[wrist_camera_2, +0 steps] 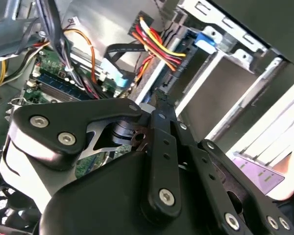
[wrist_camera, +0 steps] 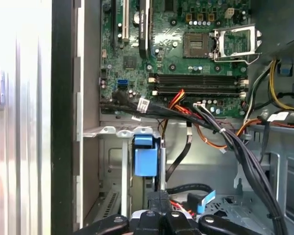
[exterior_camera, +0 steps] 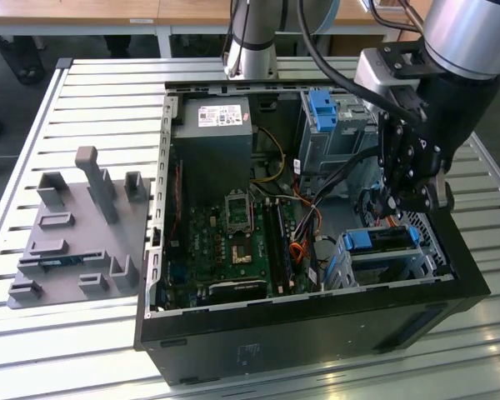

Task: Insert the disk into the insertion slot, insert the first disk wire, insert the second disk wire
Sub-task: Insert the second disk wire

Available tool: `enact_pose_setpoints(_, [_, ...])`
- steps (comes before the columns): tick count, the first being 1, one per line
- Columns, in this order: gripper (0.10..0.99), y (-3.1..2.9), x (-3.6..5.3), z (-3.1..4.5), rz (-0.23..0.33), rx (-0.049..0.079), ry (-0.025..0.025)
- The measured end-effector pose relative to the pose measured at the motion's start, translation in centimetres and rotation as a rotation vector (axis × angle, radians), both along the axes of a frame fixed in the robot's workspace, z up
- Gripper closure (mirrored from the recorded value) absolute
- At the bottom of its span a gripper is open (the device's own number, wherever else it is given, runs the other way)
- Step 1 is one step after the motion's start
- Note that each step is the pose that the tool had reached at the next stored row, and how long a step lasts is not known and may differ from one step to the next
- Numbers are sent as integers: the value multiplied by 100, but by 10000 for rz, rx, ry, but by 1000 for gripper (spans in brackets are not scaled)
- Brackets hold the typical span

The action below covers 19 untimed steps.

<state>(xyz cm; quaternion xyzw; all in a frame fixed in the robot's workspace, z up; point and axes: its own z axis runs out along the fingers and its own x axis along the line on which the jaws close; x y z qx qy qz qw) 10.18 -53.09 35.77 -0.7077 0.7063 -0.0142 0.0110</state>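
The disk [exterior_camera: 382, 239], framed in its blue carrier, lies in the insertion slot [exterior_camera: 404, 268], a low silver cage at the case's corner on the exterior view's right. In the first wrist view the blue carrier [wrist_camera: 144, 157] stands just beyond my gripper [wrist_camera: 159, 211]. My gripper [exterior_camera: 392, 204] hangs right over the disk's rear edge. Its fingers [wrist_camera_2: 160, 128] are drawn together on nothing, beside a disk wire with red and yellow strands [wrist_camera_2: 154, 39] at the disk's edge.
A light blue flat cable [wrist_camera: 206, 199] lies loose beside the gripper. A thick black cable bundle [wrist_camera: 235, 147] crosses above the motherboard [exterior_camera: 233, 237]. A taller cage with a blue latch [exterior_camera: 325, 110] stands behind. A grey fixture plate [exterior_camera: 75, 229] sits at the exterior view's left.
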Motion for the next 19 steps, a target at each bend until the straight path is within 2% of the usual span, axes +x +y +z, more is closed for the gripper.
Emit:
enact_pose_setpoints(8, [980,141,-45,29,1,55,0])
enact_pose_setpoints(12, [980,186,-64,54,0,54,1])
enact_pose_setpoints(19, [980,262,-69,55,1,54,0])
